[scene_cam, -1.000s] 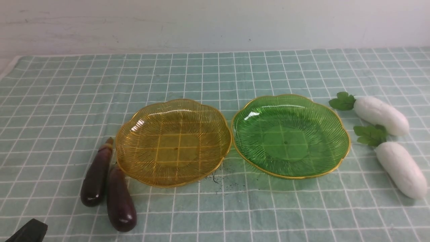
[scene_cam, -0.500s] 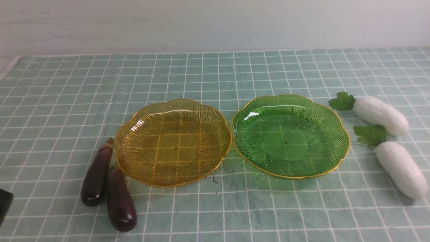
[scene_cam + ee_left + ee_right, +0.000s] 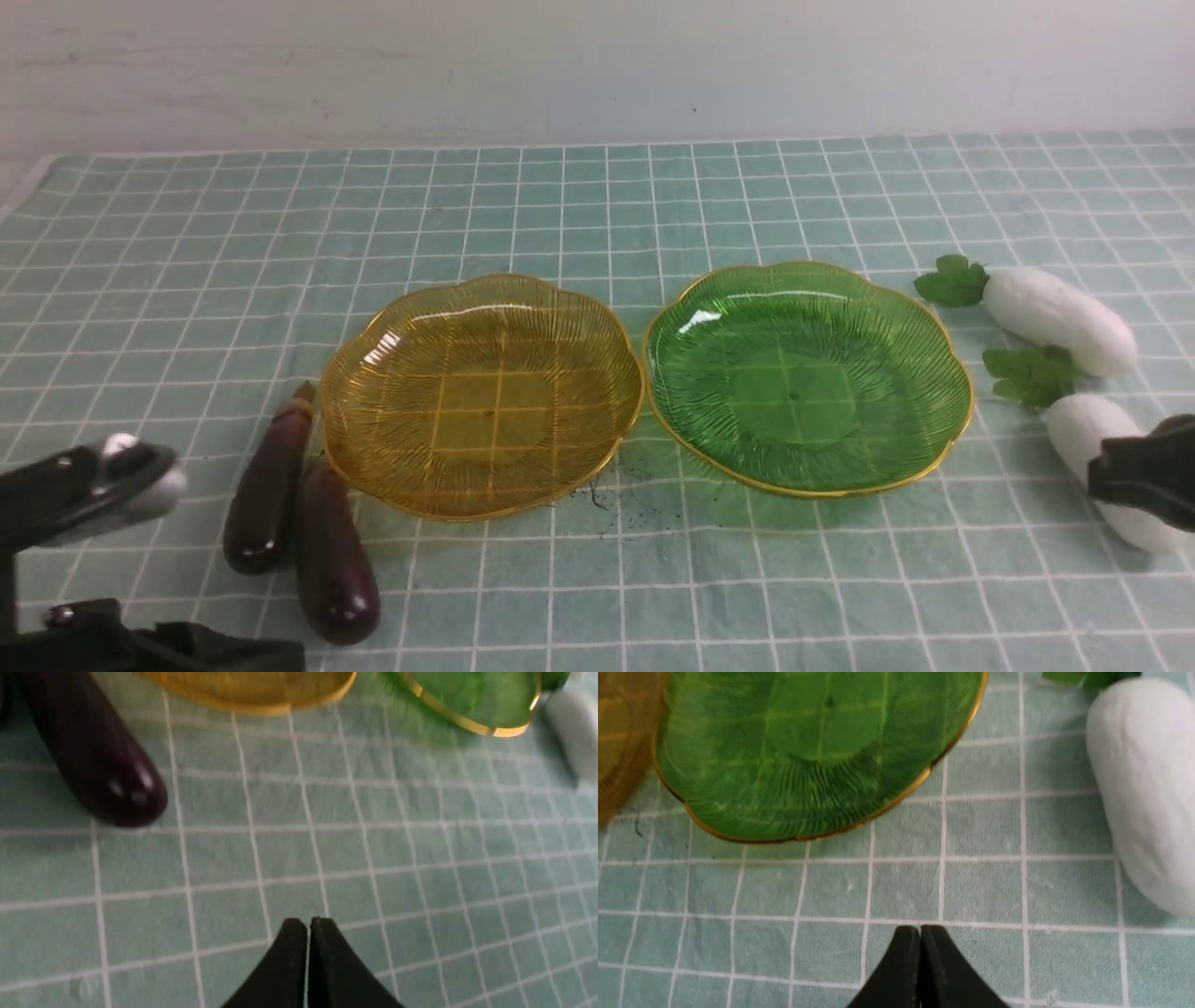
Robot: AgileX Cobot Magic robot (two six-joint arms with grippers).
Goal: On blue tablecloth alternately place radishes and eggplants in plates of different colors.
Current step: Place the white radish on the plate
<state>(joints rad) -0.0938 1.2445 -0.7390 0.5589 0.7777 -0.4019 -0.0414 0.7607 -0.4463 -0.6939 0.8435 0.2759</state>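
Left fingers and right fingers are shut, empty; the glossy eggplants at 8 o'clock of the amber plate look slippery, so I'd pinch mid-body.

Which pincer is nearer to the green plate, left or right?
Right. The right pincer, shut, is close to the rim of the green plate, beside a radish. The left pincer, shut, is by the eggplants, with the yellow plate between it and the green one.

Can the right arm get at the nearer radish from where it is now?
Probably yes. The right hand hangs over the tablecloth beside the nearer radish, with nothing between them. Its jaws are shut, so it would need to open first.
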